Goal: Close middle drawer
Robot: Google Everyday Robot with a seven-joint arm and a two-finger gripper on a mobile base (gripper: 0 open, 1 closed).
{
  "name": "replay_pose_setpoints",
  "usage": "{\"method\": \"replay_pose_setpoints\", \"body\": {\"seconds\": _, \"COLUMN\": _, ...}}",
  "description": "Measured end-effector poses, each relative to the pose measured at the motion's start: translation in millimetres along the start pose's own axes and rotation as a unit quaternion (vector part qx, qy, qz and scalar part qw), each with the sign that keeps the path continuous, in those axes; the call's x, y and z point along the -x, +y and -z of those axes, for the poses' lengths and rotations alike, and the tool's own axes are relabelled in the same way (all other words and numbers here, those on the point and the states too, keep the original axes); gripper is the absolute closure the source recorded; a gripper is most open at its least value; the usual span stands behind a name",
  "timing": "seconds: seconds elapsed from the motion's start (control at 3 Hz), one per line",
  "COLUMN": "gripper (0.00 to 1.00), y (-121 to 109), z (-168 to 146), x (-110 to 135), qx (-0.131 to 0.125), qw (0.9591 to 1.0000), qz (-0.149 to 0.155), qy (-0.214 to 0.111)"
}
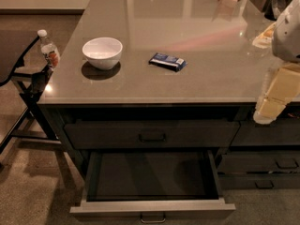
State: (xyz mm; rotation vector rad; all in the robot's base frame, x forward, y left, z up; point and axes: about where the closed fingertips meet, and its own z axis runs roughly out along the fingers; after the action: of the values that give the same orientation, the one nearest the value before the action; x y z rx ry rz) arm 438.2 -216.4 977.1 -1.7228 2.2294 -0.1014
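Observation:
The middle drawer [152, 205] is pulled far out at the bottom of the camera view. Its pale top rim, dark empty inside and small bar handle [152, 217] all show. My gripper [268, 109] hangs at the right edge, below the white arm [288, 29]. It is in front of the counter's edge, above and to the right of the open drawer, and not touching it.
The slim top drawer [152, 134] above is shut. More drawers [262, 165] stand to the right. On the counter [197, 81] are a white bowl [102, 52] and a blue packet [167, 61]. A water bottle [48, 49] and a black chair frame [23, 86] stand at the left.

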Motion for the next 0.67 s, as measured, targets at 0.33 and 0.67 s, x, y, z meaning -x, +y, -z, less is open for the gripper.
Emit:
{"method": "replay_pose_setpoints", "body": {"seconds": 0.33, "gripper": 0.0, "y": 0, "z": 0, "x": 0, "qx": 0.0, "qw": 1.0, "qz": 0.0, "qy": 0.0}}
{"method": "replay_pose_setpoints", "body": {"seconds": 0.67, "gripper": 0.0, "y": 17, "z": -24, "x": -9, "qx": 0.029, "qw": 0.9995, "qz": -0.001, "qy": -0.015}}
